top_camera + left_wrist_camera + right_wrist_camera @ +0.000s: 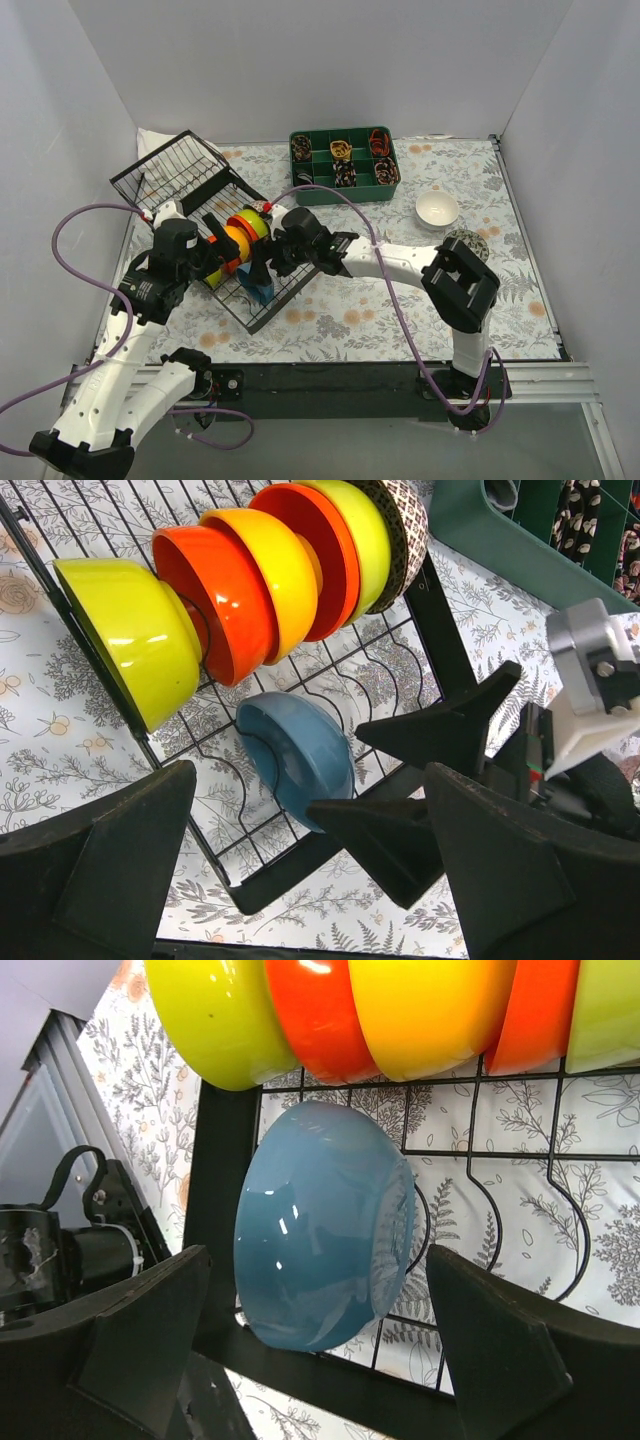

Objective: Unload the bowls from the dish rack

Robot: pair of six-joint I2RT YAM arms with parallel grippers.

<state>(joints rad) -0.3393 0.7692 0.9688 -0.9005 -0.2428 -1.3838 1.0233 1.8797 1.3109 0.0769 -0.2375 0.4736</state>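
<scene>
Overhead alone, white bowl (437, 208) on table (520, 290); both views, right claw (318, 1335) straddling blue bowl (320, 1220)

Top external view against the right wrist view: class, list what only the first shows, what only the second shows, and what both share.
Only top external: the white bowl and the patterned bowl on the table, and the green divided tray. Only right wrist: nothing more. Both: the right end effector open, one finger on each side of the blue bowl, the row of coloured bowls and the dish rack.
</scene>
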